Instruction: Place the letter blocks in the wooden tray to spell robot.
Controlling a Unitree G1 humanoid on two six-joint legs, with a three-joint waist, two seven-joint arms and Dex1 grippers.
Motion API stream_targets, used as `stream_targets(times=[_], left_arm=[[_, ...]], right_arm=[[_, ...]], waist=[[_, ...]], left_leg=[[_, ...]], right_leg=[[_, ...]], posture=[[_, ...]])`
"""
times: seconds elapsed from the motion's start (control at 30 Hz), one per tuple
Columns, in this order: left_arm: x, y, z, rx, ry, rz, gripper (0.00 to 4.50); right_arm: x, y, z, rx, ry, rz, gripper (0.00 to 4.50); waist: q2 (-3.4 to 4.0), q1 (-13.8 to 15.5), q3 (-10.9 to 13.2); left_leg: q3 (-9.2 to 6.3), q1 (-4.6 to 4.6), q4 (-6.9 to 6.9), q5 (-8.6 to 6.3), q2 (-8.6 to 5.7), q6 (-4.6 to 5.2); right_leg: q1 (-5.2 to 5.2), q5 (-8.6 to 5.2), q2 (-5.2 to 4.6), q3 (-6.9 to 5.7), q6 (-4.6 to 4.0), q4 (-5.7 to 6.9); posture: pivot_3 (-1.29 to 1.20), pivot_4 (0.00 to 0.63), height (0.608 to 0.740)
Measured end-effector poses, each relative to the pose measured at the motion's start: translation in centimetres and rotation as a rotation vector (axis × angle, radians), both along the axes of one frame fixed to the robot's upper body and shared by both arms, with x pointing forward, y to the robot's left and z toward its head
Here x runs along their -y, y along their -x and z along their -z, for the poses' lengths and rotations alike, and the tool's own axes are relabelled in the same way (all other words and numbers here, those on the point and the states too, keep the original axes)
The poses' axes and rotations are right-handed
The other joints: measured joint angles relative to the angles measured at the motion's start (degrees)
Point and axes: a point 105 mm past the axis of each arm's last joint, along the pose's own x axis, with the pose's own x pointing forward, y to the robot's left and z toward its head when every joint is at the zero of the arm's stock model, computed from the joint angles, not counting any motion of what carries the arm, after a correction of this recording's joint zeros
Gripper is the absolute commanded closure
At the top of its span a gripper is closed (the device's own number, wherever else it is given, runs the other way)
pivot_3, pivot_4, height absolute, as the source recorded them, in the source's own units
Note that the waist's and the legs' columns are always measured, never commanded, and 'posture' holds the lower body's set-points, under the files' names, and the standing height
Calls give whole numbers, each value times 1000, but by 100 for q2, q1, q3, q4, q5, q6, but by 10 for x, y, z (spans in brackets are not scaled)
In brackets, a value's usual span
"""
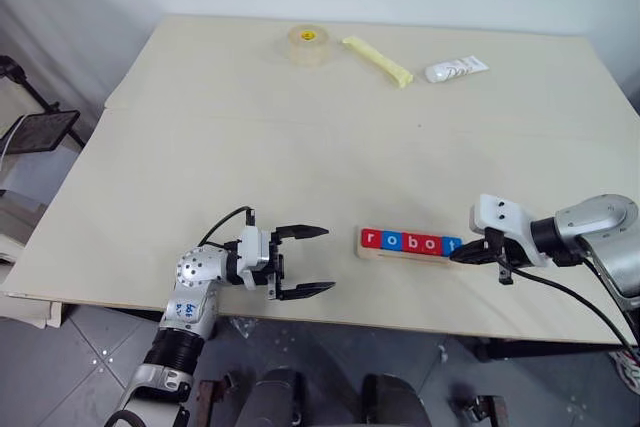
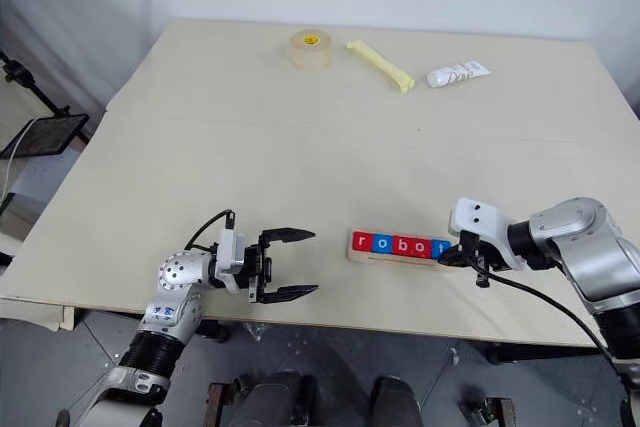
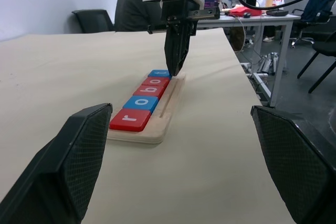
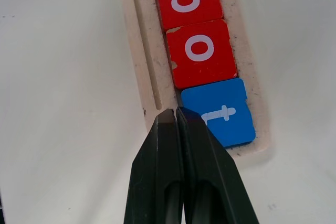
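The wooden tray (image 1: 405, 253) lay near the counter's (image 1: 300, 157) six o'clock edge, with the letter blocks (image 1: 410, 243) in a row on it. A tape roll (image 1: 308, 45), a stick (image 1: 378, 60) and a tube (image 1: 456, 69) sat toward twelve o'clock, tape leftmost, tube rightmost.

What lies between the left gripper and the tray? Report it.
Bare tabletop: nothing lies between the left gripper and the tray, as the left eye view shows.

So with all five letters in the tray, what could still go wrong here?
The right hand, shut, has its tips at the blue t block on the wooden tray end; a sideways pull away might drag the t out of line. The tray lies near the table edge, so a nudge could shift it.
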Motion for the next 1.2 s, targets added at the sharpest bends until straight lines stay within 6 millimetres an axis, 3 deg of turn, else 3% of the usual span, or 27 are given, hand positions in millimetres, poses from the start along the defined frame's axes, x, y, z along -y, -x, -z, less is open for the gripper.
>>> stream_targets(times=[0.2, 0.37, 0.43, 0.63, 0.8, 0.83, 1.03, 1.2], left_arm=[[-5, -2, -2, 8, -30, 17, 0], [-12, -7, -12, 39, -48, 24, 0], [-13, -9, -14, 32, -46, 25, 0], [-36, -28, -32, 53, -65, -54, 0], [-43, -36, -45, 59, -31, -78, 0], [-45, -37, -47, 52, -28, -77, 0], [-73, -42, -55, 17, 0, -126, 0], [-72, -41, -58, 7, 37, -113, 0]], right_arm=[[-4, 3, -2, 10, -19, -3, 4438], [-11, 13, -18, 48, -107, -15, 4271], [-7, 21, -20, 53, -152, -4, 3868], [34, 44, -17, 115, -236, 49, 1855], [50, 45, -27, 237, -346, 52, 185], [55, 45, -27, 249, -360, 60, 38], [88, 58, -20, 261, -413, 108, 38], [94, 58, -22, 282, -466, 121, 38]], waist=[[0, -5, 0], [0, 1, 0], [-2, 14, 0], [-7, 34, 3], [-8, -16, 4], [-8, -16, 4], [-9, -5, 5], [-9, -9, 5]], left_leg=[[0, 0, 0, 0, 1, 0], [-2, 0, 0, 0, 0, 0], [-5, 0, -1, 0, 0, 0], [1, 3, -2, 0, -6, 2], [5, 8, -2, 1, 3, 0], [6, 8, -3, 1, 2, 0], [6, 8, -3, 1, -1, 2], [5, 8, -2, 1, 1, 2]], right_leg=[[0, 0, 0, -1, 0, 1], [2, 0, 0, -1, 0, 1], [2, 0, 0, -4, 0, 2], [8, 0, -2, -7, 0, 2], [8, 0, 3, -8, 0, 4], [7, 0, 3, -8, 0, 6], [9, 0, 0, -7, 1, 4], [9, 0, 1, -6, 1, 4]], posture=[[0, 150, 740], [0, 150, 740], [0, 150, 740], [0, 150, 740], [0, 150, 740], [0, 150, 740], [0, 150, 740], [0, 150, 740]])
